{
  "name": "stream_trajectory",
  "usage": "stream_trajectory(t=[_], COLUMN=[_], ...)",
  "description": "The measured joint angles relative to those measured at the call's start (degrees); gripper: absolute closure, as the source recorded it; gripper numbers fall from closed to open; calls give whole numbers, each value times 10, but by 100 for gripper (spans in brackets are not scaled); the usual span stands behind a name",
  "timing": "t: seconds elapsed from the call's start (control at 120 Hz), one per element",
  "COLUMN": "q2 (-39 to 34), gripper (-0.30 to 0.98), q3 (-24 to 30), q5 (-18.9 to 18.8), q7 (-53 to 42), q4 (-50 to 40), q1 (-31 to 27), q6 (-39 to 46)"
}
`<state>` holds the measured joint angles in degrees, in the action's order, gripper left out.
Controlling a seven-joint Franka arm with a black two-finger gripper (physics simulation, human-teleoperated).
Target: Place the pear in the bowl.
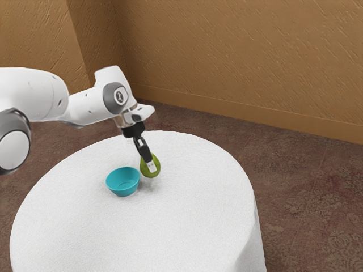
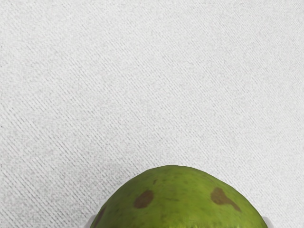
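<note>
The Franka's black two-finger gripper points down at a slant over the round table, its fingers parted by the width of the green pear and closed against it from two sides. The pear is outside the turquoise bowl — just beside it, toward the exterior view's right. Whether the fruit touches the white tablecloth or hangs slightly above it cannot be told. In the wrist view, brown patches mark the pear's green skin — a fingertip shows at either side of it.
</note>
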<state>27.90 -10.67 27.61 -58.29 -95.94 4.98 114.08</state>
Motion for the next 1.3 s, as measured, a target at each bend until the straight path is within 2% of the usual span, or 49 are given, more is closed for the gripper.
stream_trajectory(t=[0.117,0.25,0.433,0.658,0.867,0.933,1.0,1.133,1.208,1.3], q2=[-40,-60,-61,-58,-61,-88,-143,-269,-292,-298], gripper=[65,67,59,23,9,7,5,3,2,1], q3=[-4,-33,-62,-65,-65,-64,-62,-35,0,17], q5=[-2,-6,-8,-2,2,0,-34,-155,-218,-258], q7=[1,1,1,-5,-11,-12,-4,51,97,161], q4=[-35,-74,-88,-86,-84,-84,-85,-61,8,90], q1=[-4,-8,-14,-16,-16,-16,-14,-13,-36,-32], q6=[-5,-9,-19,-32,-43,-46,-56,-103,-140,-195])
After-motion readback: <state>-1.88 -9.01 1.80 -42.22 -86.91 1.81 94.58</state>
